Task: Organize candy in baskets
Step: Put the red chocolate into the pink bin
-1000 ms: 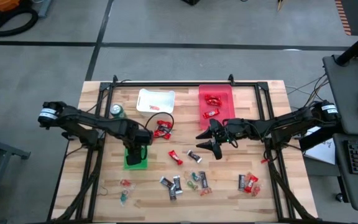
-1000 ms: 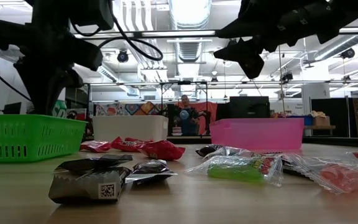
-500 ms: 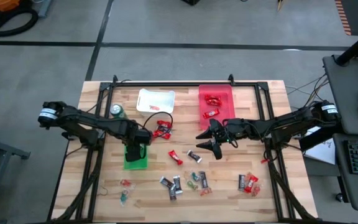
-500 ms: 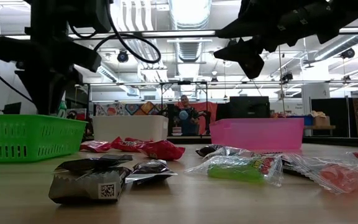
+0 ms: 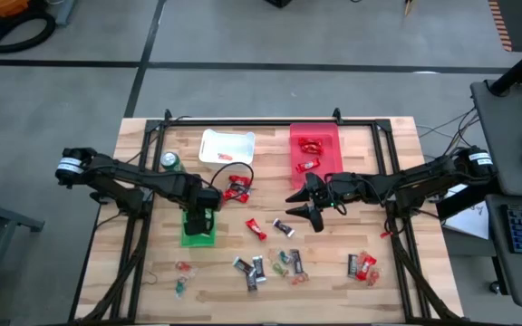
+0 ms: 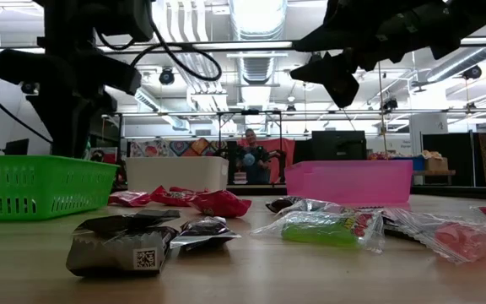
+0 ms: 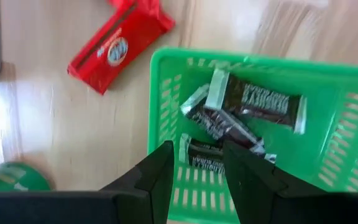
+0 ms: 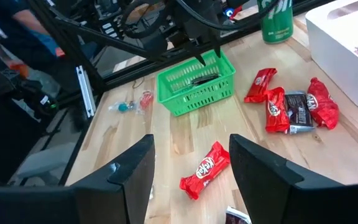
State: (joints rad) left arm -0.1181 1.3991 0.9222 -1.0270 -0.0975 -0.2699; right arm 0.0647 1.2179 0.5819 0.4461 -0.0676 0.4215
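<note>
The sorting is partly done. The small bright green plastic basket (image 7: 253, 130) holds at least three dark, silver-edged mini bars (image 7: 253, 102), and the left tool (image 5: 200, 215) hangs just over it with its fingers spread and nothing between them. The larger translucent red basket (image 5: 314, 148) holds a few red-wrapped pieces (image 5: 309, 144). The white rectangular basket (image 5: 227, 146) looks nearly bare, with only a small scrap of colour inside.

Much is left on the wooden desk (image 5: 397, 181): a cluster of red-wrapped bars (image 5: 236, 189) beside the green basket, a lone red bar (image 8: 205, 169) and a dark bar (image 5: 282, 227) mid-desk, and mixed small sweets (image 5: 284, 264) along the near edge. The right tool (image 5: 304, 201) hovers over mid-desk, spread and empty, seemingly placed for the next pick.
</note>
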